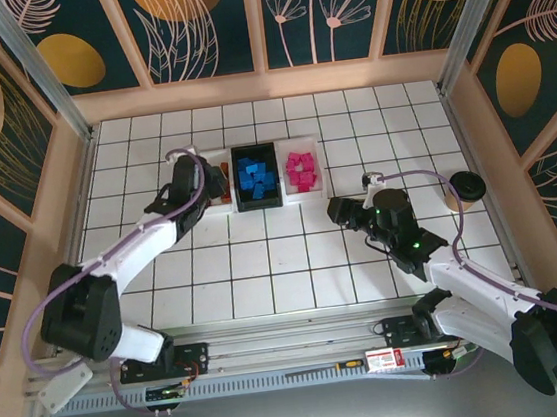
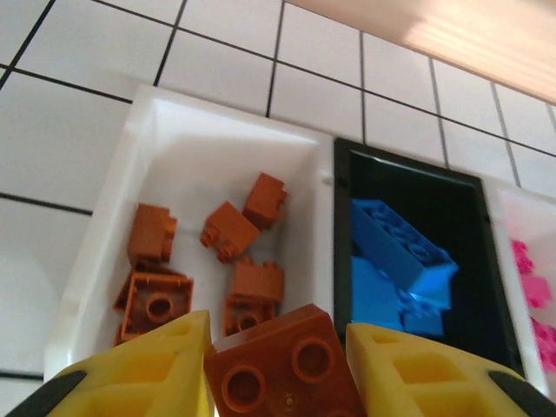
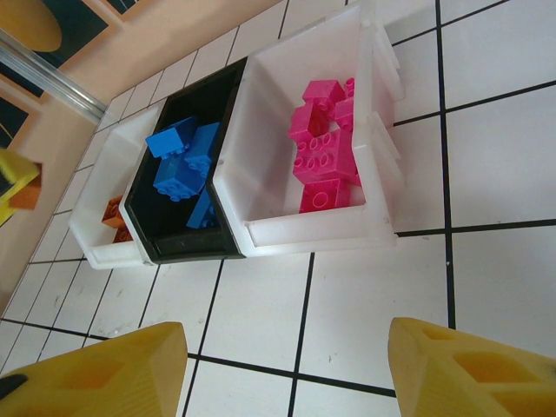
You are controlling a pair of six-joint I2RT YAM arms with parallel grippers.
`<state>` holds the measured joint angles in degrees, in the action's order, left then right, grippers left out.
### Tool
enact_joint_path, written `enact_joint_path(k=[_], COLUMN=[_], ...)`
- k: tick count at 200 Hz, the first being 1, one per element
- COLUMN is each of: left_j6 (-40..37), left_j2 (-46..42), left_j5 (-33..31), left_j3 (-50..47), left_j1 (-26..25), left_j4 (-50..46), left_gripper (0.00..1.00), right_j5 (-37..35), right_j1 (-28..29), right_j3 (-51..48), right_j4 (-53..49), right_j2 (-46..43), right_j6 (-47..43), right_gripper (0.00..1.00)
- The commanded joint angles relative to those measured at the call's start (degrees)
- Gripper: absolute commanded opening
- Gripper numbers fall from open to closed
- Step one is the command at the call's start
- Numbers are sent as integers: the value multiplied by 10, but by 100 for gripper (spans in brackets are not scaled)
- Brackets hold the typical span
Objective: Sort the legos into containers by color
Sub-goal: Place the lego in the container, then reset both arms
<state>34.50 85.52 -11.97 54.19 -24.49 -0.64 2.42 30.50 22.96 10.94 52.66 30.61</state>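
While the left gripper (image 2: 276, 343) pinches an orange-brown studded plastic brick (image 2: 280, 373) at the near end of the white rectangular tray (image 2: 208, 122) of matching bricks (image 2: 230, 230), blue bricks (image 2: 395, 261) lie in the black tray (image 2: 434, 195) and magenta ones (image 3: 321, 148) in the other white tray (image 3: 304, 233). The right gripper (image 3: 287, 373) hangs spread and empty, so sorting looks nearly done, with this drop left.

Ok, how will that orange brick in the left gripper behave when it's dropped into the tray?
Probably rigid: the orange brick shows no flex between the fingers. Flat faces suggest it won't roll, though it may land tilted like the bricks already in the white tray. Likely light, glossy plastic, so slippery.
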Motion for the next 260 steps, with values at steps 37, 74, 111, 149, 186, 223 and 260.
enact_joint_path(k=[37,74,111,149,186,223,260], left_j6=[-28,-32,-38,-40,-95,-161,-258], left_j2=[104,26,-120,-277,-345,-316,-273], left_j5=[27,52,59,-73,-174,-235,-257], left_j3=[119,120,23,-132,-226,-218,-202], left_j1=[24,25,24,24,24,26,31], left_j4=[-39,-42,15,85,128,164,232], left_gripper=[75,99,99,99,99,99,99], right_j5=[-18,-21,-68,-147,-232,-278,-282], right_j1=[5,19,23,23,23,22,21], right_j3=[-1,4,1,-1,-29,-32,-28], right_j4=[11,10,4,-16,-7,-4,3], right_j2=[-2,-10,-28,-34,-50,-52,-41], right_j6=[14,9,10,26,52,47,40], right_gripper=[74,99,99,99,99,99,99])
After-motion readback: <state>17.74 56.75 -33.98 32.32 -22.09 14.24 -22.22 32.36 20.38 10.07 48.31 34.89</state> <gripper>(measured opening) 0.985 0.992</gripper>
